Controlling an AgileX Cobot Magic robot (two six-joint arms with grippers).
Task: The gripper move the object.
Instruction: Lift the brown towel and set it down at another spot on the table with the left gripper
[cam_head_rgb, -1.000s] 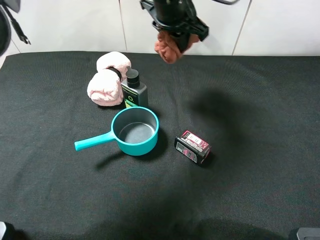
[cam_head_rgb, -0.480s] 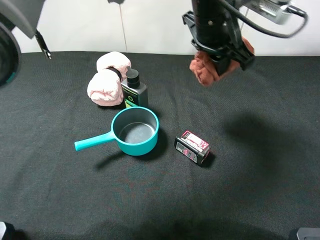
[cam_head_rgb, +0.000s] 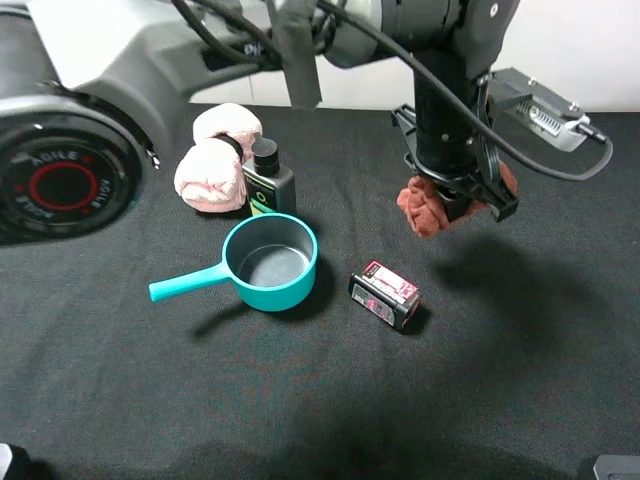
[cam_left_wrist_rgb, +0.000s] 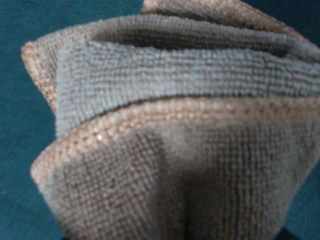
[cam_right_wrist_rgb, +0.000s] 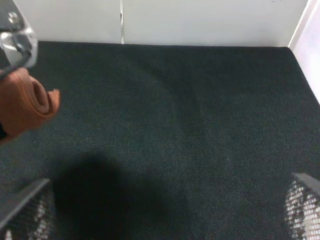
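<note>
A rolled rust-brown towel (cam_head_rgb: 425, 208) hangs in my left gripper (cam_head_rgb: 452, 198), which is shut on it and holds it above the black table, right of the middle. The left arm reaches across from the back left. In the left wrist view the towel (cam_left_wrist_rgb: 170, 135) fills the picture and the fingers are hidden. The towel also shows in the right wrist view (cam_right_wrist_rgb: 22, 105). My right gripper (cam_right_wrist_rgb: 160, 210) is open and empty, with its fingertips (cam_right_wrist_rgb: 22, 210) wide apart over bare cloth.
A teal saucepan (cam_head_rgb: 268, 262) with its handle to the left stands mid-table. Behind it are a black bottle (cam_head_rgb: 267, 178) and a pink rolled towel (cam_head_rgb: 215, 160). A small black and red box (cam_head_rgb: 386, 294) lies just below and left of the hanging towel.
My left arm has carried the brown towel from the back centre to the right and down, closer to the table. The other objects have not moved.
</note>
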